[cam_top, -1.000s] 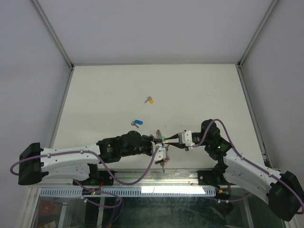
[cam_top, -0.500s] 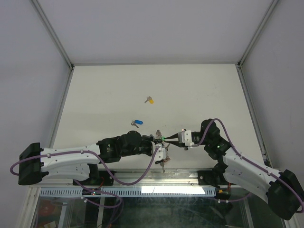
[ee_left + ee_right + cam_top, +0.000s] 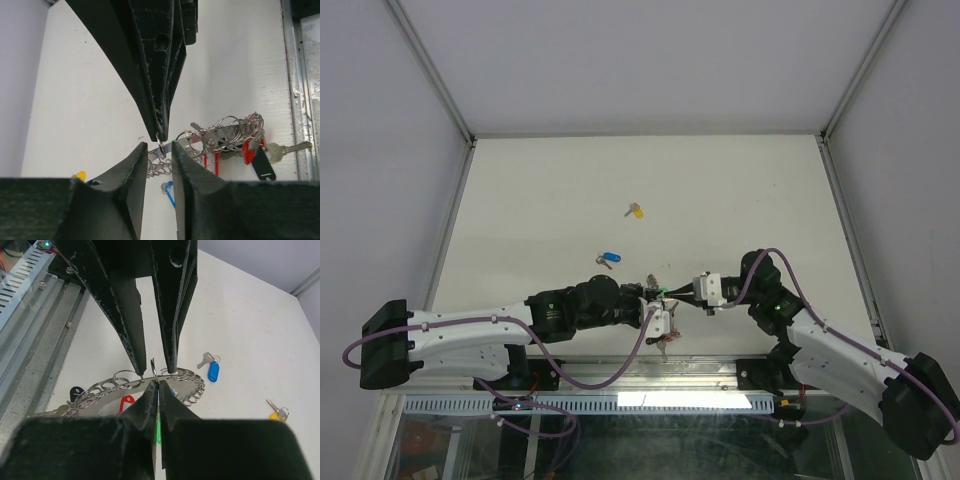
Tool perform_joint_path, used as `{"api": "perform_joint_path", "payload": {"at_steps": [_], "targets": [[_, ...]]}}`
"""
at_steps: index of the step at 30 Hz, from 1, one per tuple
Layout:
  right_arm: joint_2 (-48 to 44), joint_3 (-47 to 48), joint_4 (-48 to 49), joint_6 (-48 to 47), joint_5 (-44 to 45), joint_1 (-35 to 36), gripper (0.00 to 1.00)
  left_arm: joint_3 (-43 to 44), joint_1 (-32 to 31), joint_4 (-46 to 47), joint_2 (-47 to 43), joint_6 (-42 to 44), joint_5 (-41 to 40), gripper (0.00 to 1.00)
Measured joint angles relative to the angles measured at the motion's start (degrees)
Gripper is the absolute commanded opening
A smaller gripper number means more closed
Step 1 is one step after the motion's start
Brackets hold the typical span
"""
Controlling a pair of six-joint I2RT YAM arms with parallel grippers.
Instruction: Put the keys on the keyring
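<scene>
The keyring [image 3: 105, 390] is a flat silver ring fringed with small split rings and red, black and green tags; it lies between both grippers near the table's front edge [image 3: 656, 283]. My right gripper [image 3: 158, 382] is shut on one small split ring [image 3: 154, 368] standing upright on the keyring. My left gripper [image 3: 159, 145] is open, with one jaw on each side of that split ring. The blue-tagged key [image 3: 608, 259] lies just beyond the grippers and shows in the right wrist view [image 3: 212, 371]. The yellow-tagged key [image 3: 636, 211] lies farther back, also in the right wrist view [image 3: 277, 414].
A metal rail [image 3: 710, 372] runs along the table's front edge just in front of the grippers. White walls with a metal frame [image 3: 450, 215] bound the table at left, right and back.
My right gripper has shifted slightly left toward the left gripper and has just closed on the split ring. The left arm and both loose keys have not moved.
</scene>
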Motion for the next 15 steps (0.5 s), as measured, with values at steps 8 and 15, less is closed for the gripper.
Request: {"api": "perform_joint_path", "payload": {"at_steps": [8, 15], "targets": [[-4.0, -3.1, 2.7, 0.2, 3.0, 0.0, 0.0, -4.7, 0.0, 5.3, -5.4, -4.4, -2.8, 0.57], [-6.6, -7.1, 7.8, 0.5, 3.9, 0.0, 0.0, -10.2, 0.0, 10.0, -14.2, -14.1, -8.2, 0.6]]}}
